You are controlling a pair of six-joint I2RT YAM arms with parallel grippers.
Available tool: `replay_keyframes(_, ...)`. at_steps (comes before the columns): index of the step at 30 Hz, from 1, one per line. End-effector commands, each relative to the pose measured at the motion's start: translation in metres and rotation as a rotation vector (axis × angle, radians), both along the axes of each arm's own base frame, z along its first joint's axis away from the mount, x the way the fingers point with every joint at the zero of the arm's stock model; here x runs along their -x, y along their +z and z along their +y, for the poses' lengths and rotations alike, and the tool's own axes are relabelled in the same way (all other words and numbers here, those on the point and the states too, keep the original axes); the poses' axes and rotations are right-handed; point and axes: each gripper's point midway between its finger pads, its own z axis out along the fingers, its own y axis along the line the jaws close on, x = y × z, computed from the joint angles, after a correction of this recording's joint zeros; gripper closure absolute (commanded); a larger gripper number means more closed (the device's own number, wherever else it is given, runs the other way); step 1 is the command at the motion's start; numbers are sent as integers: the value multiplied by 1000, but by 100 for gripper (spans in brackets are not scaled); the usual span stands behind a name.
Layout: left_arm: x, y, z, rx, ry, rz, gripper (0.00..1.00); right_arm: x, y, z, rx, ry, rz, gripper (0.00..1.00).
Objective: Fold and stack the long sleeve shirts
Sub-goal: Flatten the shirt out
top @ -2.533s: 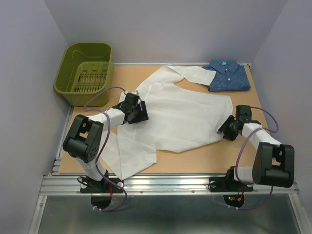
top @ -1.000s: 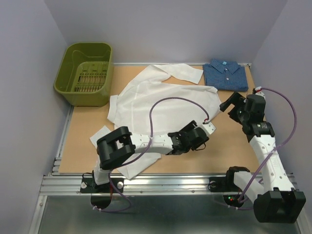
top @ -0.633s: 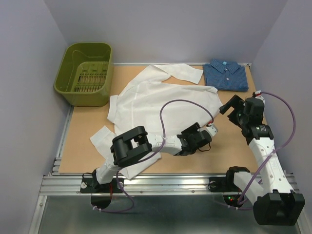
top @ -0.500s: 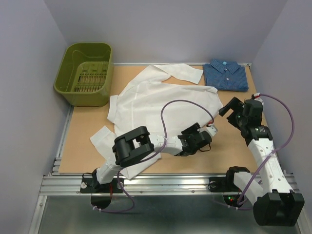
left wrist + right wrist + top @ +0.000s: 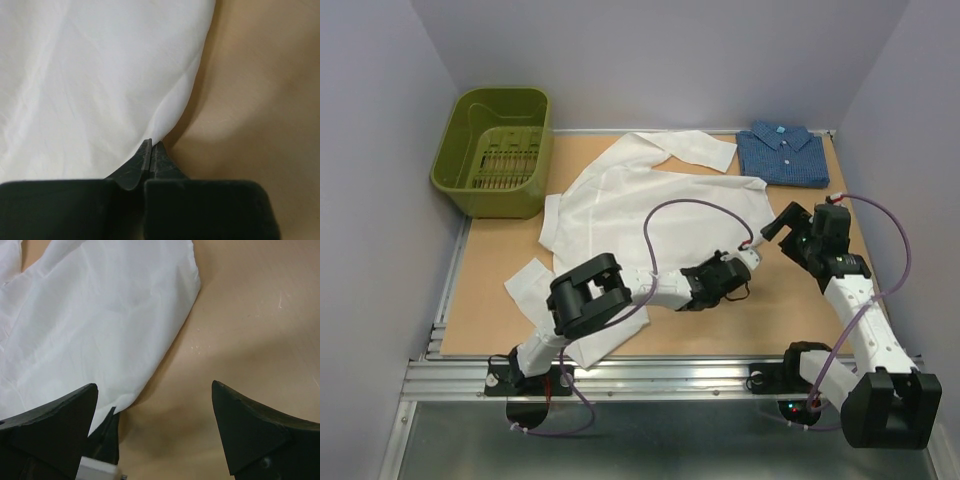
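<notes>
We hold our left fingers [image 5: 148, 152] pinched shut on the right-hand edge of the thin white cloth shirt [image 5: 650, 210], which lies spread on the tan wooden desk [image 5: 790, 310]. We judge this grip is meant to lift that side over for a fold. Our right fingers [image 5: 778, 224] hang wide open just beside that edge, holding nothing. The dark blue patterned collared shirt [image 5: 782, 155] lies folded at the far right corner, probably to serve as the base of the stack.

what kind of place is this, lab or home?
Likely a robot lab cell: left arm and right arm bolted to a metal rail, plain walls boxing the table, white shirt as test piece.
</notes>
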Motion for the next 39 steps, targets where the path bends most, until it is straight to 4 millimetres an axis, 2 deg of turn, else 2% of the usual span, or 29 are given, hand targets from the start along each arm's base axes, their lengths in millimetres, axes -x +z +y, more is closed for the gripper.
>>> replay_keyframes(1, 0, 103, -18, 334, -26, 130, 100, -9, 1, 8, -21, 37, -39, 0)
replay_keyframes(2, 1, 105, -14, 345, -23, 185, 100, -10, 0, 8, -20, 43, -35, 0)
replay_keyframes(3, -7, 120, -11, 415, -3, 231, 100, -9, -5, 11, -28, 59, -22, 1)
replay_keyframes(4, -7, 123, -12, 446, -12, 283, 100, -9, -8, 12, -31, 66, -14, 1)
replay_keyframes(6, 1, 129, -16, 502, -62, 410, 100, -10, -10, 17, -49, 90, -15, 2)
replay_keyframes(7, -9, 131, -9, 536, -47, 449, 100, -9, -12, 19, -55, 95, -12, 3)
replay_keyframes(8, 2, 135, -15, 585, -93, 547, 100, -8, -15, 20, -61, 102, -8, 3)
replay_keyframes(10, -9, 134, -8, 638, -76, 631, 100, -7, -14, 23, -64, 126, -19, 4)
replay_keyframes(11, -1, 134, -11, 673, -101, 723, 100, -7, -14, 26, -58, 151, -27, 5)
replay_keyframes(13, 0, 126, -8, 696, -109, 827, 100, -7, -13, 30, -48, 197, -36, 6)
replay_keyframes(17, -5, 112, -6, 719, -74, 922, 100, -5, -21, 40, -64, 272, -27, 9)
replay_keyframes(20, -6, 100, -6, 731, -55, 989, 100, -2, -37, 42, -77, 279, 2, 10)
replay_keyframes(24, -20, 84, -1, 752, 8, 1025, 100, 0, -56, 49, -117, 302, 45, 13)
replay_keyframes(28, -30, 65, 6, 757, 74, 1045, 100, 4, -75, 43, -101, 269, 94, 13)
replay_keyframes(32, -22, 53, 6, 740, 80, 1081, 100, 6, -74, 35, -75, 226, 105, 14)
replay_keyframes(34, -12, 48, 4, 719, 64, 1088, 99, 4, -64, 26, -32, 195, 95, 14)
replay_keyframes(35, -3, 49, 0, 706, 48, 1088, 97, 3, -59, 24, -16, 191, 90, 14)
replay_keyframes(36, 3, 44, 2, 688, 41, 1091, 87, 5, -58, 21, 3, 192, 107, 14)
replay_keyframes(37, 8, 42, 3, 678, 36, 1092, 81, 1, -48, 19, 19, 190, 91, 14)
replay_keyframes(38, 11, 51, 5, 683, 30, 1072, 68, 1, -46, 18, 25, 195, 93, 14)
replay_keyframes(39, 19, 47, 10, 670, 33, 1069, 59, 2, -45, 20, 25, 205, 97, 14)
